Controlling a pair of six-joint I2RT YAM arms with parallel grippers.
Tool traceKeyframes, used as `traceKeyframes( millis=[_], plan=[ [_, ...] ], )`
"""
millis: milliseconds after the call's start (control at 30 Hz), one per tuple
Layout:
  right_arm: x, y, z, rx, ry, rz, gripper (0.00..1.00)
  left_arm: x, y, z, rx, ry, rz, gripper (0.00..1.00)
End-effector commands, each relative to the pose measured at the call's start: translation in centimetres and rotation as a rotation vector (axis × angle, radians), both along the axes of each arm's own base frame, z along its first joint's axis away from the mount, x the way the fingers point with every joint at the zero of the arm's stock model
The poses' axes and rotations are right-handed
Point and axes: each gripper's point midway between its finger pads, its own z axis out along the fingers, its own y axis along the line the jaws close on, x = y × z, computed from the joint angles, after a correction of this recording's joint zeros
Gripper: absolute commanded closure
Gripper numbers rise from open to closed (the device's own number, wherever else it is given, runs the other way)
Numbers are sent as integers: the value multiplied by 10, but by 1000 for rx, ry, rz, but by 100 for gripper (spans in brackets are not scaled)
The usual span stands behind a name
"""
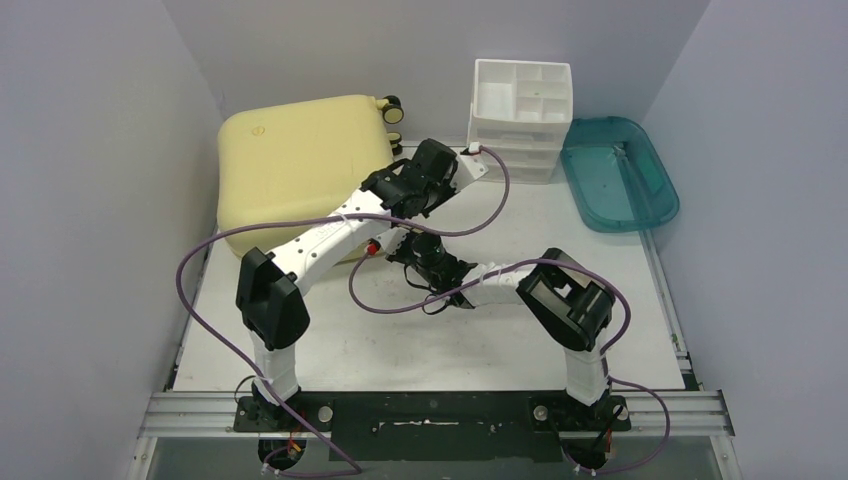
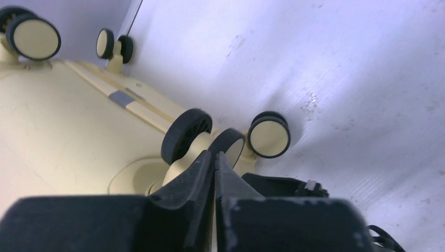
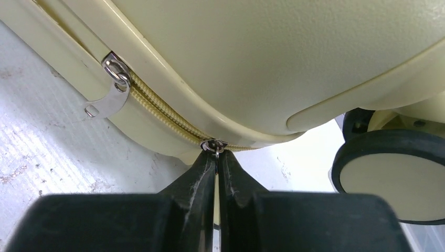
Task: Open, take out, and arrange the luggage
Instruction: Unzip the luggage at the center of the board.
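Note:
The pale-yellow luggage [image 1: 295, 160] lies flat and closed at the back left, wheels [image 1: 391, 108] toward the right. My left gripper [image 1: 392, 190] is shut and empty, moving above the table by the wheels at the case's right side. My right gripper [image 1: 408, 250] is under the left arm at the case's near edge. In the right wrist view it is shut on a silver zipper pull [image 3: 214, 147] on the yellow zipper line [image 3: 157, 105]. A second silver pull [image 3: 113, 86] hangs further left on the same zipper.
A white drawer organizer [image 1: 520, 118] stands at the back centre. A teal plastic tray [image 1: 618, 172] lies at the back right. Grey walls close in on both sides. Purple cables loop over the table between the arms.

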Motion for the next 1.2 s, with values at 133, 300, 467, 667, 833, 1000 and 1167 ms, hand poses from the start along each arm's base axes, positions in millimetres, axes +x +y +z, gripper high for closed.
traceKeyframes(
  millis=[133,300,467,667,833,1000,1167],
  plan=[
    [-4,10,13,93,67,127,100,-6,-21,43,-124,-75,-54,100],
    [4,-10,16,168,130,152,100,-13,-13,40,-94,-74,-79,100],
    [8,-18,16,239,194,176,100,-16,-5,46,-73,-89,-84,96],
    [20,-33,12,341,260,148,100,-17,9,49,-52,-109,-79,75],
    [28,-40,13,396,289,140,100,-19,15,37,-2,-98,-89,53],
    [24,-37,12,418,306,169,100,-19,18,22,39,-66,-102,36],
    [23,-35,13,420,312,178,100,-22,11,12,56,-10,-154,22]
  ],
)
